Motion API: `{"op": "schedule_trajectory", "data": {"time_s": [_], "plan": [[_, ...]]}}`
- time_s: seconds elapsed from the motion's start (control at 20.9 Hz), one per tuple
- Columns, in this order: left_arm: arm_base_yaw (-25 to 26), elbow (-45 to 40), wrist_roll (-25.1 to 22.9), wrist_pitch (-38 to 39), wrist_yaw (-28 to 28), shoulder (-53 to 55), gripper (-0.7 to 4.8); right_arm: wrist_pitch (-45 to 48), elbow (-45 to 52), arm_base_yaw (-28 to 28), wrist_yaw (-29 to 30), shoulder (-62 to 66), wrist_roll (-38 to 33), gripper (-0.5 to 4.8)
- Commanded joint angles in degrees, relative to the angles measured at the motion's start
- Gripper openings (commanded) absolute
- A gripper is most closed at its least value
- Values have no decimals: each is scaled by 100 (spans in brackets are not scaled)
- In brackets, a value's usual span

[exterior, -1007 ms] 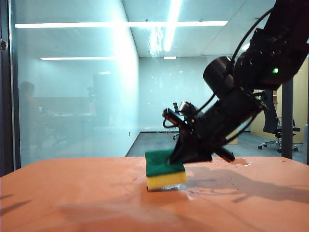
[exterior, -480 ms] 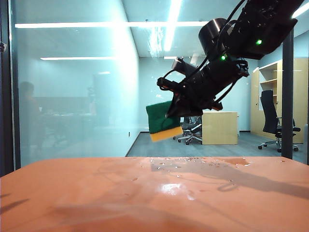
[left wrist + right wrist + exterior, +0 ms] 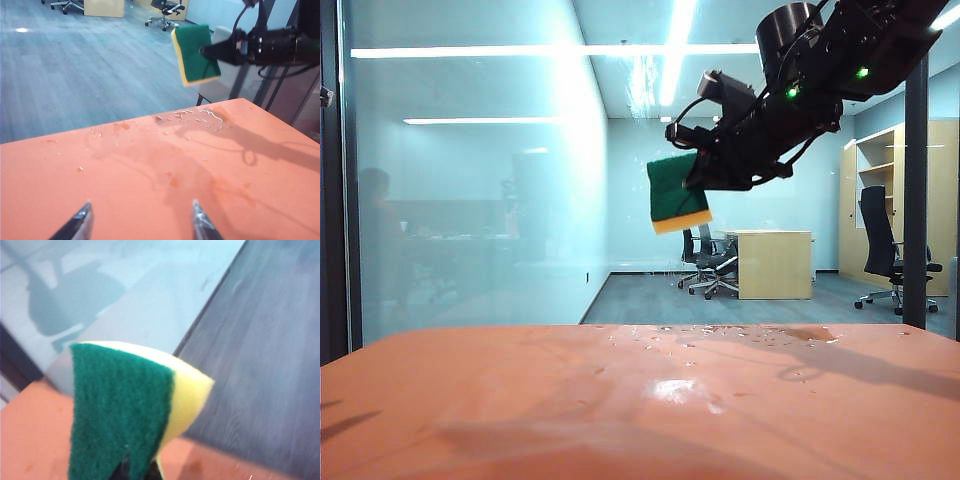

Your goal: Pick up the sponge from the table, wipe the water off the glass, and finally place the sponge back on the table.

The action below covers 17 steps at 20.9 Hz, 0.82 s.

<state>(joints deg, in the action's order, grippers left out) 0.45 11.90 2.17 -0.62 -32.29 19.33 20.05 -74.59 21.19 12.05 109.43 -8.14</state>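
Right gripper (image 3: 692, 182), a black two-finger unit on a cabled arm with green indicator lights, is clamped on the sponge (image 3: 678, 195): a rectangular block with a coarse dark green scouring face (image 3: 120, 410) bonded to smooth yellow foam (image 3: 187, 392), pinched so that the foam bulges in the right wrist view. The sponge hangs tilted, yellow layer lowermost, high in the air and well above the table (image 3: 520, 410), close before the glass (image 3: 470, 180). Left gripper (image 3: 137, 225) hovers low over the near part of the table, its two metallic fingertips (image 3: 80, 222) spread wide with nothing between them, well apart from the sponge. The table is a smooth orange slab with a slight sheen; small water droplets (image 3: 195, 116) glint along its far edge under the sponge. The glass is a bluish, reflective pane in dark frames; beyond it lie a grey floor, a pale desk (image 3: 775, 263) and office chairs (image 3: 895, 265).
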Motion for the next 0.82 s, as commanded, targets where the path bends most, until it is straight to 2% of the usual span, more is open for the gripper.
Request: {"op": "schedule_trajectory", "data": {"time_s": [0.05,0.34,0.48,0.82], "plan": [[-2,24,-26,-72,15,-2,251,122,-326,-81,59,46,142,-9],[0,22,-31,-76,20,-2,250,101,-1123,-245,356,472,407,-9],[-2,22,-273,-79,13,-2,251,76,-1510,-345,485,682,560,-9],[-2,22,-282,-79,15,-2,251,-24,-2437,-496,763,1150,719,-9]]}}
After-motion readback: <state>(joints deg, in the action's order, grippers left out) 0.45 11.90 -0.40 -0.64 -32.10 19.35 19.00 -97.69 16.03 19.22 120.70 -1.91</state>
